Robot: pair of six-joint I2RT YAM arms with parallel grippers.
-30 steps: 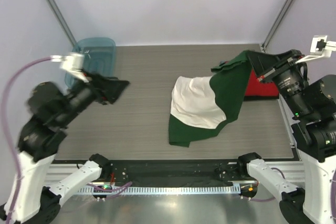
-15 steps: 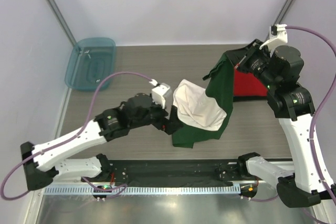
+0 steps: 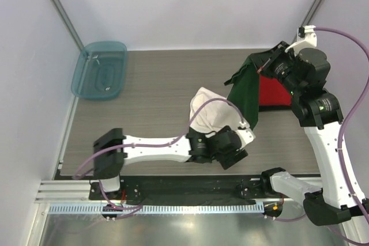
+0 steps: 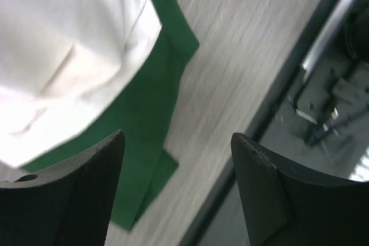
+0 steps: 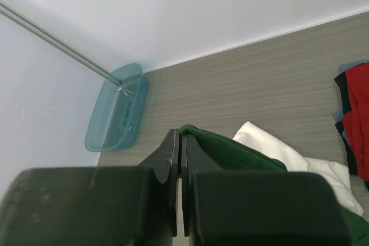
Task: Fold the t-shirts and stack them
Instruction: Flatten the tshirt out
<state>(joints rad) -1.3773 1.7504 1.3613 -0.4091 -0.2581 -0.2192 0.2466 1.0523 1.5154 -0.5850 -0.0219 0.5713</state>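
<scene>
Two tools are in view. Close to the near edge, right of its middle, the left tool point(image 4: 177, 142) has its two dark, matt fingers spread wide apart with nothing between them. Under it lie a green hem and bare table point(image 3: 150, 84), a grey-brown board with fine straight grain. One loose t-shirt point(image 3: 212, 113) sits just beyond, right of centre. Its soft white cloth is bunched into a rounded mound, and dark green cloth rises from it in a taut sheet toward the right edge. At the top of that sheet the right tool point(image 5: 180, 136) has its fingers pressed together on a fold of the green cloth, holding it off the table. Behind the sheet, against the right edge, lies one flat pile of folded shirts point(image 3: 275, 91). It is red on top, with dark and blue edges showing in the right wrist view. In the far left corner stands one teal tub point(image 3: 99, 70), translucent plastic, rectangular with rounded corners.
</scene>
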